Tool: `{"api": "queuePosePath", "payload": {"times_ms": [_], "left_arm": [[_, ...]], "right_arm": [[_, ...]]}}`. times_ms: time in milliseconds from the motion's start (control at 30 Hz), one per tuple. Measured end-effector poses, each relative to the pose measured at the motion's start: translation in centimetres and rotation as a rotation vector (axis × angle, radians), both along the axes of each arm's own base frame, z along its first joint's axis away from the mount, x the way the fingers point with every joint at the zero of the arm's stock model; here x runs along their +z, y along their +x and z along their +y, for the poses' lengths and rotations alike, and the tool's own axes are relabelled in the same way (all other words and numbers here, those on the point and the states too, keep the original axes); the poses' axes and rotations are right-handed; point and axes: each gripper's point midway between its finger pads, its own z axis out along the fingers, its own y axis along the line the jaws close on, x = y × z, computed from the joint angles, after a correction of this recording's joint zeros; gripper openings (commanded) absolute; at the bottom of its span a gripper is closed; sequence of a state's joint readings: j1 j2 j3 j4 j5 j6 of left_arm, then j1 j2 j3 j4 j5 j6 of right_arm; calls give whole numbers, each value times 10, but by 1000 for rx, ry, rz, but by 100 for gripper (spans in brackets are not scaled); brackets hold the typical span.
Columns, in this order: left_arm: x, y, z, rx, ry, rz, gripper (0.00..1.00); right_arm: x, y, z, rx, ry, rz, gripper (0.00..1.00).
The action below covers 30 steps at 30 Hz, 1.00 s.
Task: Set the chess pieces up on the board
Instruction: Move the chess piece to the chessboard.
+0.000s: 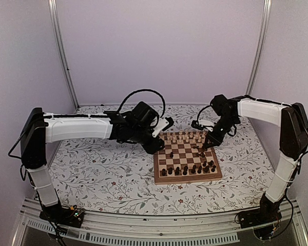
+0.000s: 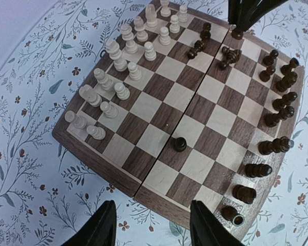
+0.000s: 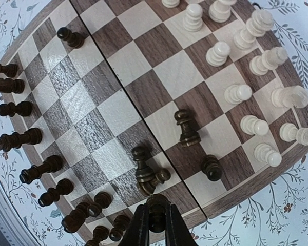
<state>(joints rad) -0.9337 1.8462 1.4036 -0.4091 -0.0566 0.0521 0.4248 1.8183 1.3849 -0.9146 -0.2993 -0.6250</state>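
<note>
the right claw (image 3: 156,204) is clamped on a tiny dark piece (image 3: 156,218) at the board (image 3: 174,66) edge, the left claw (image 2: 153,210) stands apart; the light, stiff, slick turned wood probably tips easily, so it is best pinched at its narrow waist.

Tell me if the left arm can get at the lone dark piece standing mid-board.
Probably yes. The left gripper hangs open at the edge of the board, and the squares between it and the lone dark piece are bare.
</note>
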Motion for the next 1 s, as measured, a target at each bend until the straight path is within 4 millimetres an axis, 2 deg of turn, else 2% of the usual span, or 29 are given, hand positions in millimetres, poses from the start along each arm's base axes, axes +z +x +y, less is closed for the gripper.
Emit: {"api": "queuePosePath", "payload": {"times_ms": [267,367,767,1000], "left_arm": [[0,0,0,0,0,0,51],[0,0,0,0,0,0,51],[0,0,0,0,1,-1,51],[0,0,0,0,1,-1,51]], "right_arm": [[4,-31,39,145,23,5,10],[3,-40,48,179,24,14,10],[-26,-58,43,197,-35,101,11],[-32,-62,42,203,-43,117,14]]}}
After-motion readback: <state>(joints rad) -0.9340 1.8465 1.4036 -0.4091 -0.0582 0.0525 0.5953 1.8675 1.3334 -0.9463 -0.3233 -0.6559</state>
